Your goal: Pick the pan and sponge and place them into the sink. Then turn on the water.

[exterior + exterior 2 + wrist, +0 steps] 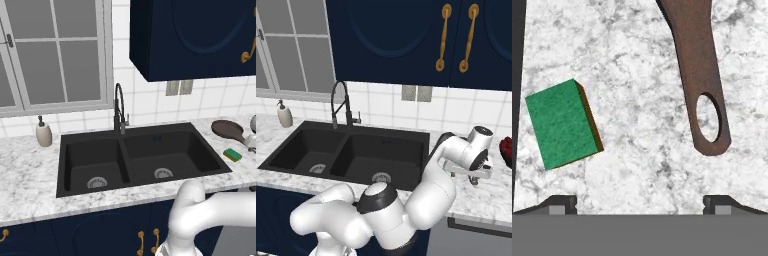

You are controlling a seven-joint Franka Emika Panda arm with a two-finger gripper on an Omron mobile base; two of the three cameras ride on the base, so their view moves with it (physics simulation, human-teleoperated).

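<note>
Hand view: sponge [561, 124] left, pan [699, 70] handle right, above hand [640, 202].

Both base cameras are looking forward and down, sharing the sink [140, 155] from left and right. The hand camera is staring closely down at the tabletop [642, 115].

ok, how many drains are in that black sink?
2. One round silver drain sits in the left basin of the matte black double-basin sink, one round silver drain in the right basin. None seem hidden.
</note>
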